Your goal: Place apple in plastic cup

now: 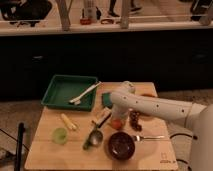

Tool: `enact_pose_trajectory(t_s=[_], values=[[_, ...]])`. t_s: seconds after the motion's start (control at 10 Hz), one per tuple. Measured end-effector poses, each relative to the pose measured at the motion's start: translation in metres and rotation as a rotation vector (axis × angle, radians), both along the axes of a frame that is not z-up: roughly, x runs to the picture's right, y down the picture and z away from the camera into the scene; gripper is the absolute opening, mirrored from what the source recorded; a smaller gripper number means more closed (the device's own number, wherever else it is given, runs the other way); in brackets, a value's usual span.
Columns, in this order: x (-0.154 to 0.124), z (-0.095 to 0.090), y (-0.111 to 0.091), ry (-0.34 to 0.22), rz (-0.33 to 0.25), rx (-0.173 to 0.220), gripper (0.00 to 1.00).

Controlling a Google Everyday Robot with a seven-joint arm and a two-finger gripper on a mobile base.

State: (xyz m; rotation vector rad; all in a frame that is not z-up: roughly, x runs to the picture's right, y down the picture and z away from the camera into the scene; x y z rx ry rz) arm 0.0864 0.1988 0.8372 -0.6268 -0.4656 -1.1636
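Wooden table (45,152) in a dim room, dark cabinets behind: the white arm (155,106) reaches in from 3 o'clock, its gripper (116,118) lowered at the table's centre directly over the apple (117,124). How far it is open, and whether it has hold of the fruit, cannot be told. The cup (60,135) stands apart at 8 o'clock from the apple. A green tray (62,90) sits at 10 o'clock, a dark bowl (121,145) at 5 o'clock, and what appear to be grapes (135,119) just beside the apple at 3 o'clock.
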Motion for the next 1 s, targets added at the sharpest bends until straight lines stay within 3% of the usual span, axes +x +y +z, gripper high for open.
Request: enact_pose_trajectory(t_s=[0.2, 0.5, 1.0], values=[[0.0, -0.002, -0.004, -0.009, 0.005, -0.003, 0.01], [-0.001, -0.011, -0.017, -0.041, 0.025, 0.002, 0.0], [-0.006, -0.045, -0.053, -0.118, 0.039, 0.03, 0.0]])
